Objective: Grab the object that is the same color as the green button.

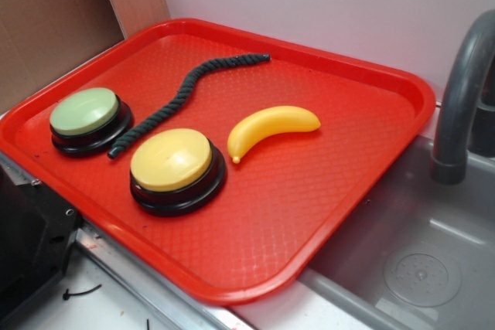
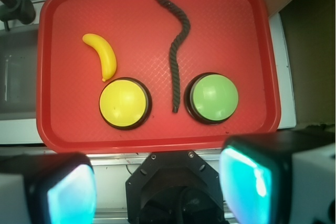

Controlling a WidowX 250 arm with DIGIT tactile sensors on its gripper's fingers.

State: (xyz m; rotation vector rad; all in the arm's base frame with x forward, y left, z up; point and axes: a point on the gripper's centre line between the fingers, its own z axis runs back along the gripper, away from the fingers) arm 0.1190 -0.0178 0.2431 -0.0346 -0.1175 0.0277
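Note:
A long, dark green twisted rope [image 1: 182,98] lies wavy on the red tray [image 1: 325,191], between the two buttons; it also shows in the wrist view [image 2: 177,56]. The green button [image 1: 85,111] with a pale green dome on a black base sits at the tray's left, and in the wrist view [image 2: 214,97] it is right of the rope. My gripper [image 2: 157,187] hangs high above the tray's near edge, jaws wide open and empty, far from the rope. It does not show in the exterior view.
A yellow-topped button [image 1: 172,161] and a yellow plastic banana [image 1: 269,127] also sit on the tray. A grey sink [image 1: 418,260] with a faucet [image 1: 460,98] lies to the right. The robot's black base [image 2: 176,187] is below the tray's near edge.

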